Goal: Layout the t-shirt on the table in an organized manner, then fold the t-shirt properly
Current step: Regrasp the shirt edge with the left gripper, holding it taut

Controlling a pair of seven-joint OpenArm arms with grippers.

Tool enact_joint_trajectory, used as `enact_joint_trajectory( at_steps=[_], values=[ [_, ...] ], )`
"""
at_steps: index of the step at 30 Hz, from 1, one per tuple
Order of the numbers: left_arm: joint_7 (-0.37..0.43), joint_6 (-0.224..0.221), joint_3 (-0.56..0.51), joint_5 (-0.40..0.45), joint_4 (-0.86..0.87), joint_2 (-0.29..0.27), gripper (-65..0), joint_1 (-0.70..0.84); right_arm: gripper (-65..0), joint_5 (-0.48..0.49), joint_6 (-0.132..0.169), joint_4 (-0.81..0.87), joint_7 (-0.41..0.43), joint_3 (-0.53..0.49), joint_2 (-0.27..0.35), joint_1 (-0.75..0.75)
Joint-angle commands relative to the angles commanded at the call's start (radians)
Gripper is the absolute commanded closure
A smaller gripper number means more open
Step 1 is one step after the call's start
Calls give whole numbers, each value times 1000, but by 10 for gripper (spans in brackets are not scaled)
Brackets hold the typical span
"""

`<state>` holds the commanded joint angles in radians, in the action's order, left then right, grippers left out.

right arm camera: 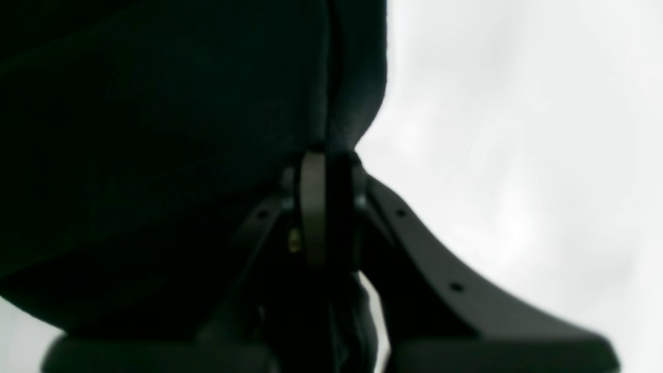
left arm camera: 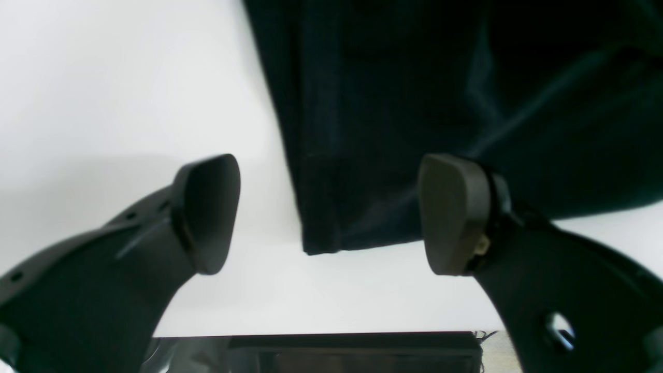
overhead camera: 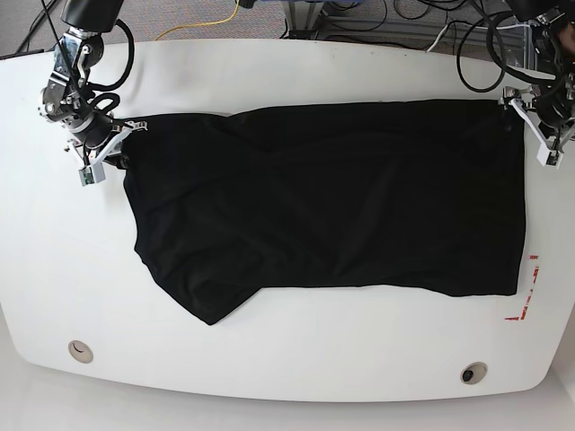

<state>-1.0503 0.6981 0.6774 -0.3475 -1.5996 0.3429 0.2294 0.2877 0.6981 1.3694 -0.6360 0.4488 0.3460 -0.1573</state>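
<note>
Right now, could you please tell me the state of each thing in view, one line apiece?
t-shirt: spread across the table, still creased, not yet folded.
right gripper: shut on a t-shirt edge.
left gripper: open, straddling a t-shirt corner, not gripping.
table: bears the t-shirt, with a red marking near one end.

Base view: high, looking straight down on the table. Both wrist views: close, low, sharing the shirt's edges.

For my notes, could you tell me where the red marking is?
In the base view, the red marking sits near the table's right edge, just beyond the t-shirt's lower right corner.
</note>
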Motion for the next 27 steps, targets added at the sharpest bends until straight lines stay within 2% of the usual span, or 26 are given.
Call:
enact_joint_trajectory(
  at_steps=[9,20,22,26,27],
  values=[
    [64,0,-2,48,68,2,-508,0,-5,0,0,0,0,0,0,0],
    [80,0,-77,48,101,0,-492,0,-5,0,0,0,0,0,0,0],
    [80,0,-77,49,103,0,-438,0,-5,0,0,0,0,0,0,0],
    [78,0,-77,52,104,-2,-233,0,-5,0,0,0,0,2,5,0],
    [78,0,-77,52,104,-2,-200,0,-5,0,0,0,0,2,6,0]
  ],
)
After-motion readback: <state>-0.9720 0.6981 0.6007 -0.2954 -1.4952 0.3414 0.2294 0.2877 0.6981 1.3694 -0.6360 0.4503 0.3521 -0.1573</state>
